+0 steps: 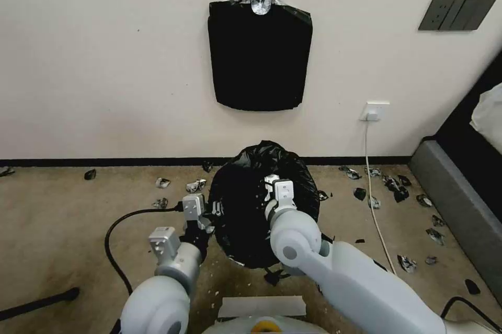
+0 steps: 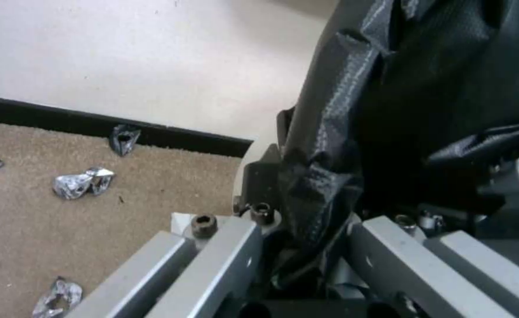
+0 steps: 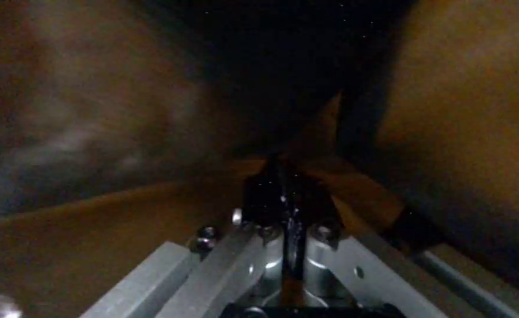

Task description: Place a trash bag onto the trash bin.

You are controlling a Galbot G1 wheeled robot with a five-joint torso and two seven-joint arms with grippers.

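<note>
The glossy black trash bag (image 1: 246, 219) is draped over the trash bin on the carpet by the wall and covers it almost fully. A pale curved sliver of the trash bin's rim (image 2: 245, 159) shows beside the bag in the left wrist view. My left gripper (image 1: 212, 212) sits at the bag's left edge. It is nearly shut, with a crumpled fold of the trash bag (image 2: 324, 168) lying between its fingers. My right gripper (image 1: 270, 182) reaches into the top of the bag. In the right wrist view the right gripper (image 3: 283, 196) is shut on a thin strip of the bag's film.
A flat black slab of bags (image 1: 260, 57) hangs on the wall above. Small black and silvery scraps (image 1: 392, 183) litter the carpet. A white cable (image 1: 374, 203) runs down from a wall socket, a black cable (image 1: 112, 242) loops at the left, and a grey furniture edge (image 1: 455, 203) stands at the right.
</note>
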